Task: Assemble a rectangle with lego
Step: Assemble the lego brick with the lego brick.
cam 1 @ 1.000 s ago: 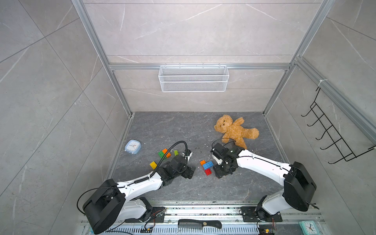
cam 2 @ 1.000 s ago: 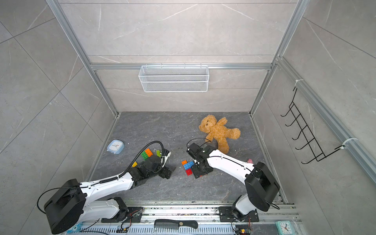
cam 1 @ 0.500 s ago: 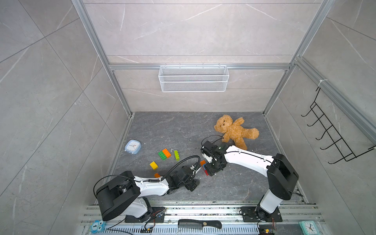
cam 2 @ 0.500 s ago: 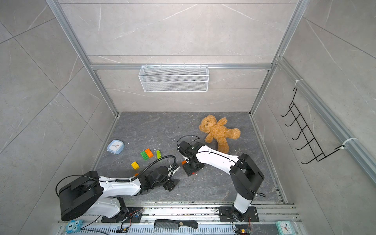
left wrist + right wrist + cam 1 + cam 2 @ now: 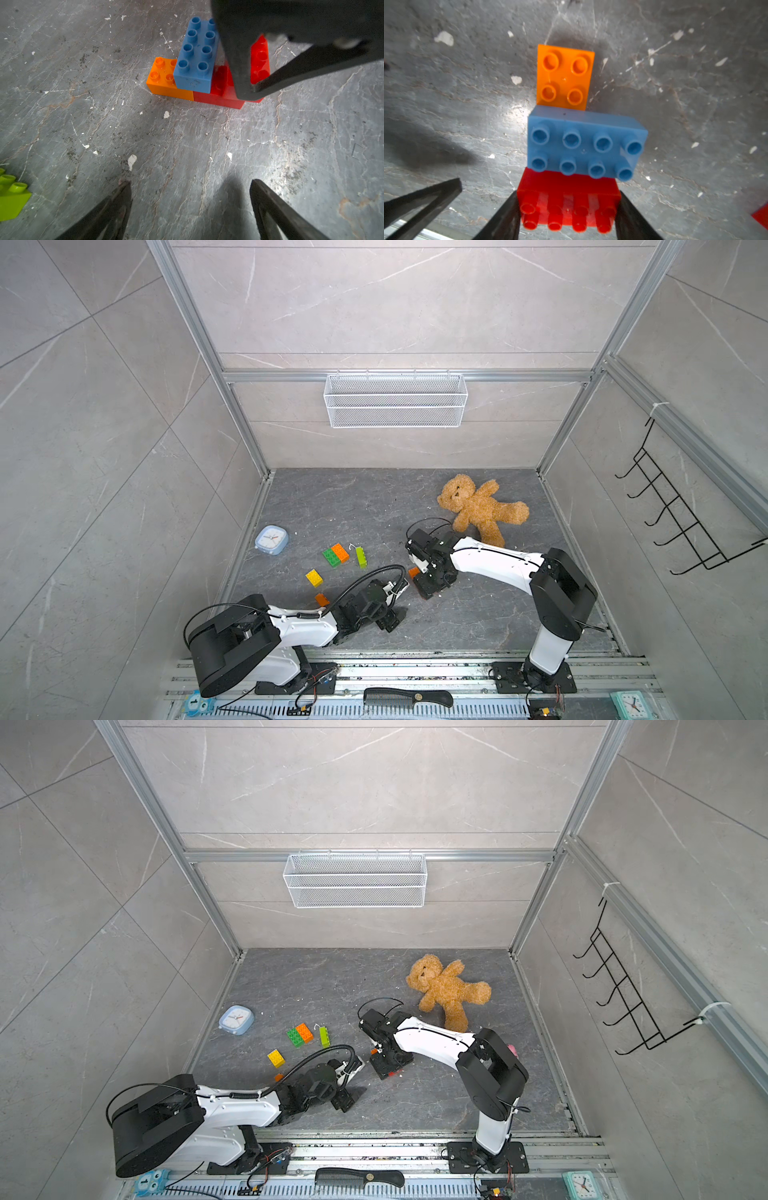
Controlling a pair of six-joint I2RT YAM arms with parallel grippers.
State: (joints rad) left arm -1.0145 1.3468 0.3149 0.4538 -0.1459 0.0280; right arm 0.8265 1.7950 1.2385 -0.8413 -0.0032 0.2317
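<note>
On the floor (image 5: 374, 510) near the front, the left gripper (image 5: 190, 187) has swung away from the loose lego (image 5: 336, 554) and now hangs open and empty. The right gripper (image 5: 568, 194) squeezes a red brick (image 5: 566, 185) beside the blue brick (image 5: 583, 145), so the rectangle looks closer.

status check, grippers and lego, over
Left gripper open, empty, short of blue brick. Right gripper shut on red brick beside it. Teddy bear apart, not in the way.

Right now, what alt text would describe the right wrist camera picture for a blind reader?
The right claw clamps a red brick. Just beyond it sits a blue eight-stud brick, then an orange brick showing four studs, on a grey stone floor.
</note>
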